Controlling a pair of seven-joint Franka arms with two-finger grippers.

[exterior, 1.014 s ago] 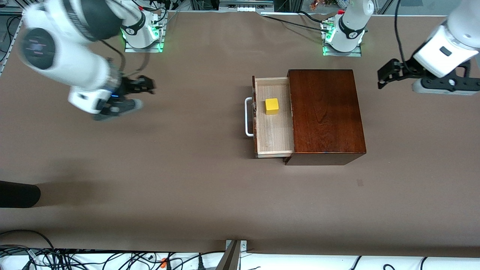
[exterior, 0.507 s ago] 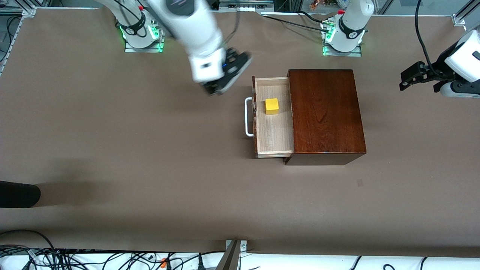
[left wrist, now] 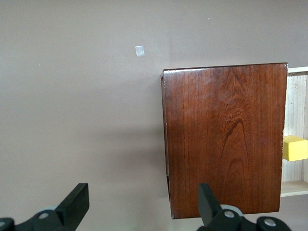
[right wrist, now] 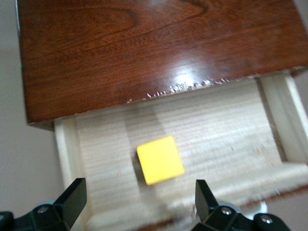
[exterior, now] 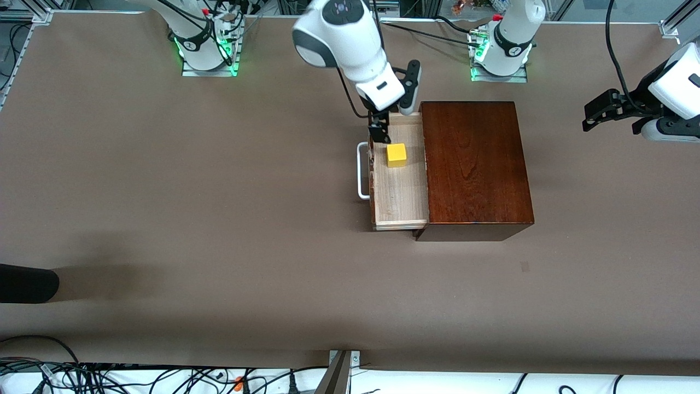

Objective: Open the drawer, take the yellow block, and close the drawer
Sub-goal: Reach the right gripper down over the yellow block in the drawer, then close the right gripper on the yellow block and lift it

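The drawer (exterior: 398, 186) of the dark reddish-brown box (exterior: 474, 164) stands pulled out toward the right arm's end of the table, its white handle (exterior: 361, 169) in front. The yellow block (exterior: 396, 155) lies on the drawer's pale floor. My right gripper (exterior: 381, 130) hangs open over the drawer, just beside the block. In the right wrist view the block (right wrist: 160, 160) lies between and ahead of the spread fingers (right wrist: 72, 197), untouched. My left gripper (exterior: 599, 109) waits open over the table at the left arm's end; its wrist view shows the box (left wrist: 224, 139) and block (left wrist: 295, 147).
A black object (exterior: 27, 283) juts in at the table's edge at the right arm's end. The arm bases (exterior: 208, 46) stand along the table's back edge. A small pale mark (exterior: 525, 266) lies on the table nearer the front camera than the box.
My right arm has swung from the right arm's end of the table to over the open drawer. My left gripper drew back a little, then stayed still. The block has not moved.
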